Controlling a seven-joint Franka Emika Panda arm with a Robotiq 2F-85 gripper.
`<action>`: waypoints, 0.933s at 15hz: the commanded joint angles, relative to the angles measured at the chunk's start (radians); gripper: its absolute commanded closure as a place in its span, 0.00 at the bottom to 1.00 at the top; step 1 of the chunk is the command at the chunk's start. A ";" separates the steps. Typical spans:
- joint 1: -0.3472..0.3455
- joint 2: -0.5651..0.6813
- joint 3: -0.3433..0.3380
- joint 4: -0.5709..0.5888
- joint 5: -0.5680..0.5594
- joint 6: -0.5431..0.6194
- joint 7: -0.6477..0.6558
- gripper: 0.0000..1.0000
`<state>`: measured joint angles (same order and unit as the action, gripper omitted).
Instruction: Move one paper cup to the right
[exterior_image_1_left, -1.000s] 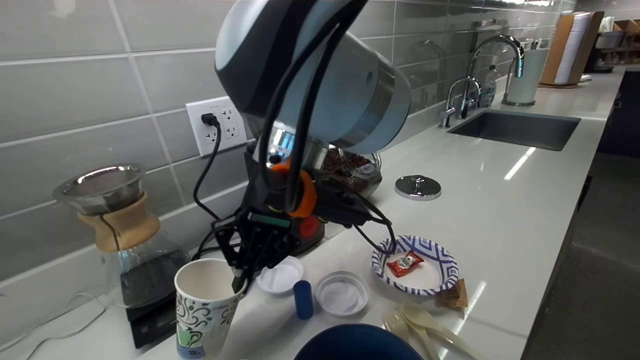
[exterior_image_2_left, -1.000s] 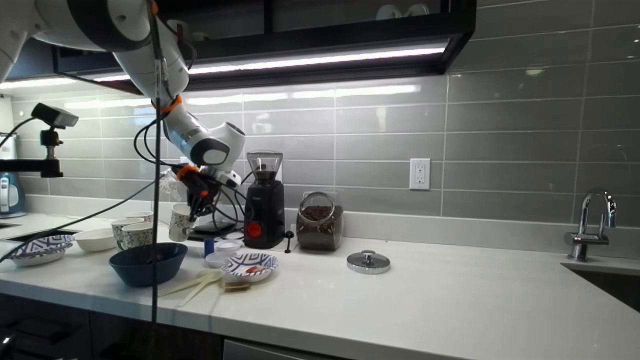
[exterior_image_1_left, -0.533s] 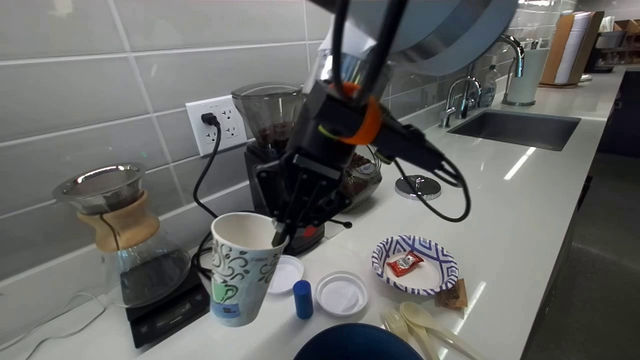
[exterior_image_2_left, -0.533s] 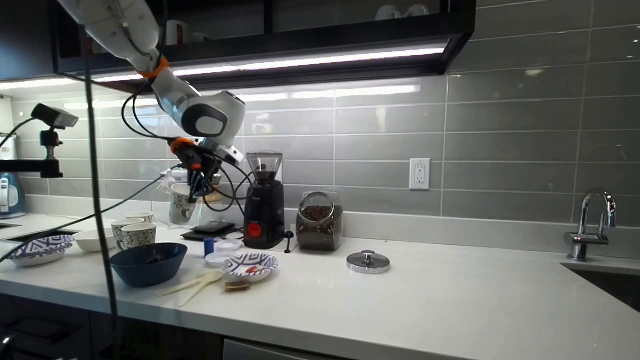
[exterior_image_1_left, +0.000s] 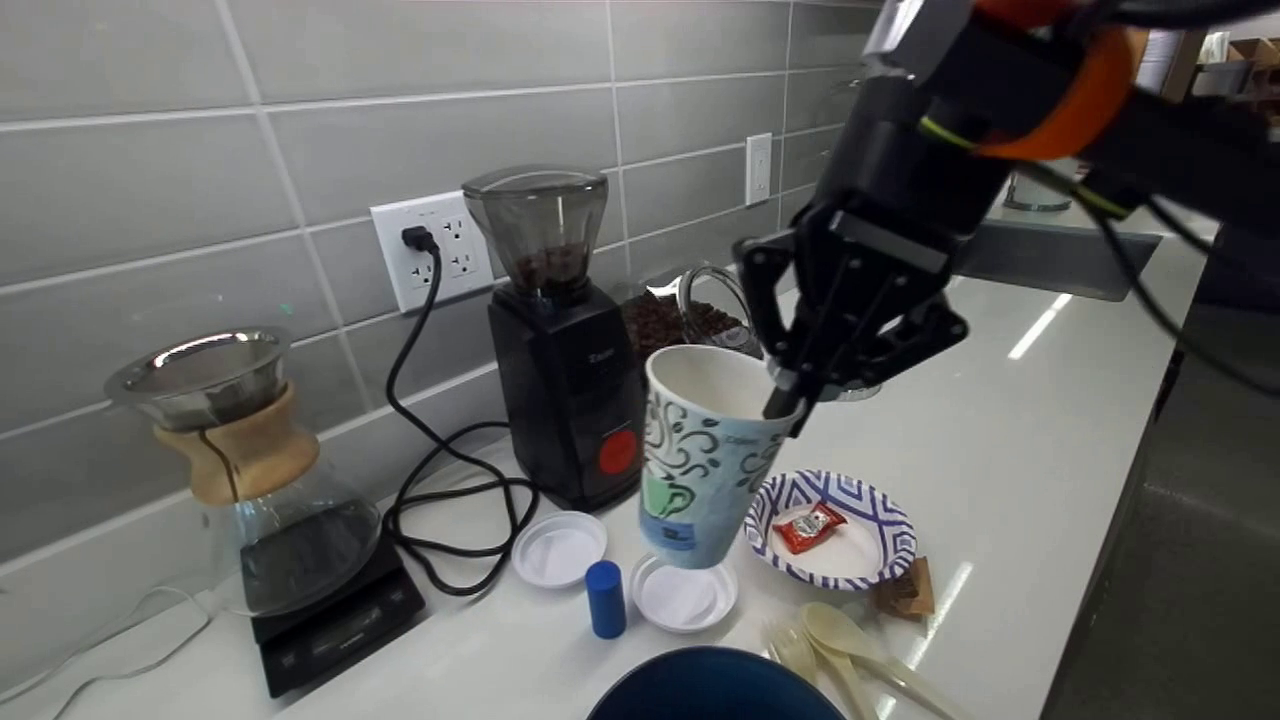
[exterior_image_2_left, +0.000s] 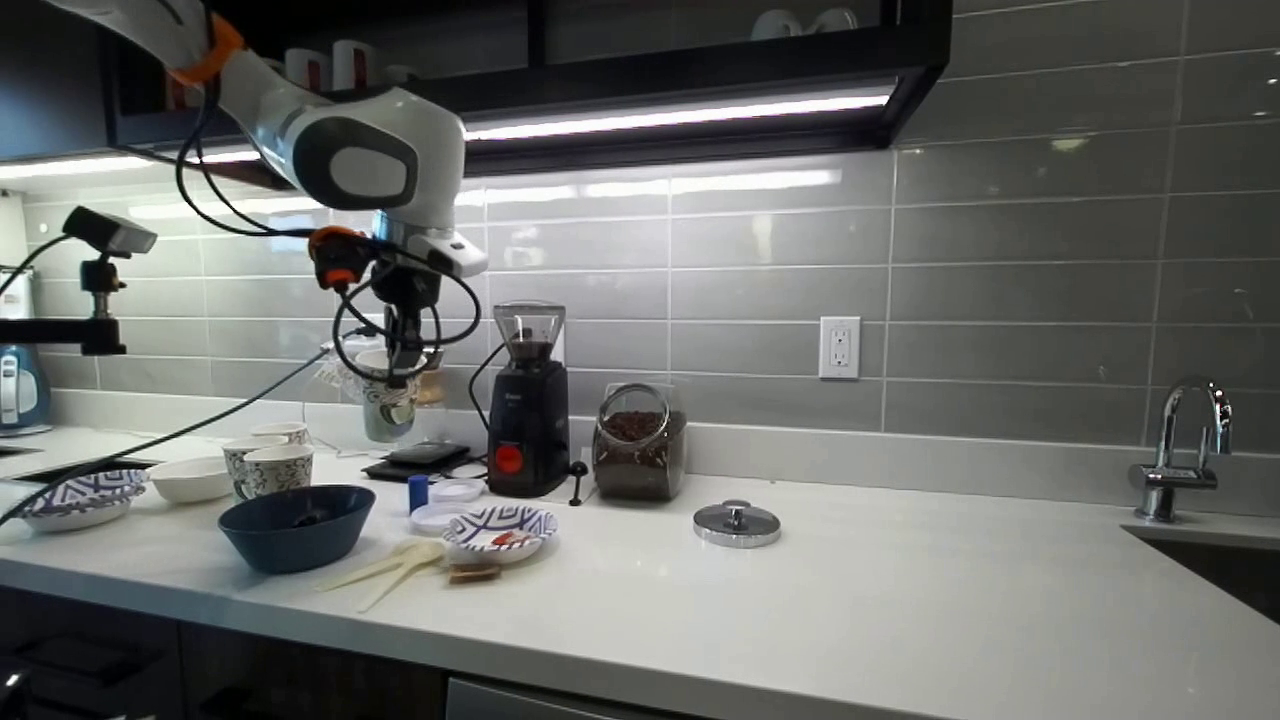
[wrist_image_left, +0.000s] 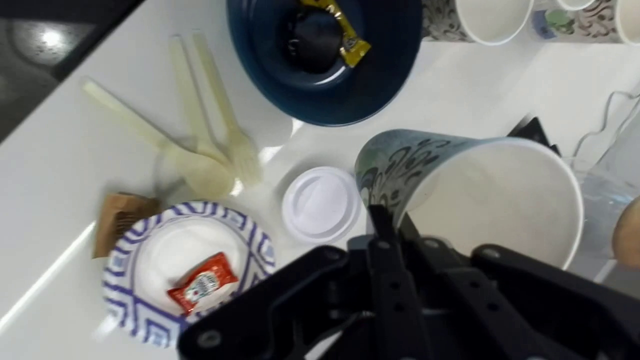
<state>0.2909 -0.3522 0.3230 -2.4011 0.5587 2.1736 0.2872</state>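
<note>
Cup (exterior_image_1_left: 705, 470) abv counter (exterior_image_1_left: 990, 430), pkt (exterior_image_1_left: 808, 527) on plate (exterior_image_1_left: 866, 546), lid (exterior_image_1_left: 682, 600) nrby

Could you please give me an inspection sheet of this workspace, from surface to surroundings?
Surface: white countertop, streaked with glare.
Job's things: paper cup, held tilted above the countertop; other paper cups stand near the blue bowl.
Clutter: white lids, blue cylinder, pale cutlery, brown packet, and a patterned plate carrying a red packet.
Gripper: fingers pinch the paper cup's wall at the rim, one inside, one outside.
Cables: black power cord plugged into the wall outlet, looping on the countertop; arm cables run along the robot arm.
Surroundings: coffee grinder, bean jar, glass carafe, tiled wall, faucet.
</note>
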 joint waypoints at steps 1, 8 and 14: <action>-0.062 -0.180 -0.010 -0.076 -0.179 -0.094 0.146 0.99; -0.165 -0.248 -0.026 -0.046 -0.433 -0.220 0.164 0.96; -0.185 -0.259 -0.032 -0.049 -0.463 -0.220 0.164 0.96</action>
<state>0.1016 -0.6122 0.2946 -2.4527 0.0983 1.9560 0.4494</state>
